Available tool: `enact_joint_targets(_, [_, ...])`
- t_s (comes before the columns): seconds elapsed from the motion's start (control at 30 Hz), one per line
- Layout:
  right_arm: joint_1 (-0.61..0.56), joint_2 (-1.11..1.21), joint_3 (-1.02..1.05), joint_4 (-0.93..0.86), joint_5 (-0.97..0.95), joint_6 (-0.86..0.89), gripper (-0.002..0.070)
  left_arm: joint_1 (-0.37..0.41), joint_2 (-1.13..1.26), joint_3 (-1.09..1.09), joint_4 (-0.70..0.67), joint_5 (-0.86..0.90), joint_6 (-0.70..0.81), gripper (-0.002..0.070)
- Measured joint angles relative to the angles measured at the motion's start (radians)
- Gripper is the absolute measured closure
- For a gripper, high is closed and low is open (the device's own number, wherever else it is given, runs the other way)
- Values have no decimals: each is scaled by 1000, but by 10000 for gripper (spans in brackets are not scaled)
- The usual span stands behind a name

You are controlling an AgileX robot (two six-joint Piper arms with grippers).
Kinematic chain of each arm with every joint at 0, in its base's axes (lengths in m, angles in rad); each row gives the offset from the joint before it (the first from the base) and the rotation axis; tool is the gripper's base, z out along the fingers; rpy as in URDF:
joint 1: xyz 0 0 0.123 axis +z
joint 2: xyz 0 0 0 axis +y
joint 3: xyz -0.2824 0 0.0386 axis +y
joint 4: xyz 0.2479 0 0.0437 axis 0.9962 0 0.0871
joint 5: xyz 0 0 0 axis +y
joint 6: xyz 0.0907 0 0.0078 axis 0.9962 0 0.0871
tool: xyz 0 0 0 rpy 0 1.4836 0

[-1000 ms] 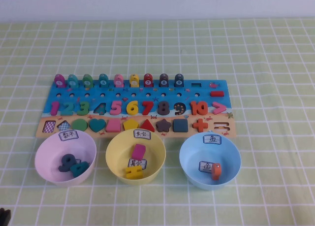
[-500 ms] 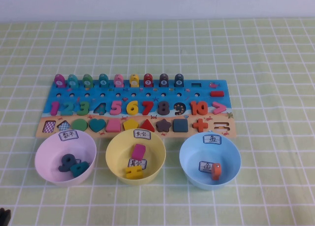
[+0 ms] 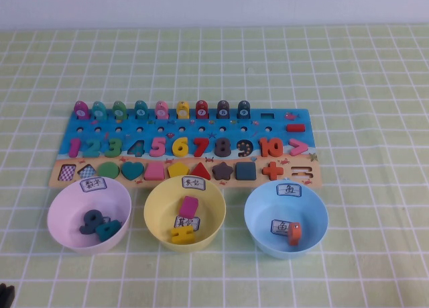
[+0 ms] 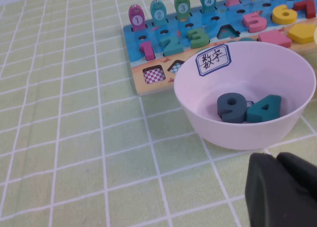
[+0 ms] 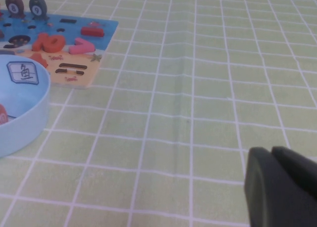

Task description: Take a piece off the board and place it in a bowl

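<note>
Both grippers sit pressed together near the table's close edge: left gripper [image 4: 280, 187], right gripper [image 5: 280, 187]. Dark purple 8 [image 3: 222, 147] lies flat on the board [image 3: 281, 130], far ahead, between them.

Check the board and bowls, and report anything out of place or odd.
Nothing stands out. The board lies flat, its 8 seated in its row; the pink bowl, yellow bowl and blue bowl stand upright, nothing spilled.

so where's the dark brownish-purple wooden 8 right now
In the high view the dark brownish-purple wooden numeral 8 sits in the long wooden puzzle board, right of centre in the number row, between the red 7 and the empty 9 slot.
</note>
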State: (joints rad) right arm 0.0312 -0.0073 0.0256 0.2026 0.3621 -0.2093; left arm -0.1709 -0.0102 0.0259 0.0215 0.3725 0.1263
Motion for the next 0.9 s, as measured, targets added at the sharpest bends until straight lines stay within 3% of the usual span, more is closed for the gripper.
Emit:
enact_joint_targets(0.27, [0,0,0,169,0,0,694,0,0,0,0,0,0,680])
enact_joint_targets(0.37, [0,0,0,311,-5,0,694,0,0,0,0,0,0,680])
enact_joint_targets(0.6, [0,0,0,945,-71,-4,694,0,0,0,0,0,0,679])
enact_joint_targets(0.9, [0,0,0,1086,-134,-225,694,0,0,0,0,0,0,679])
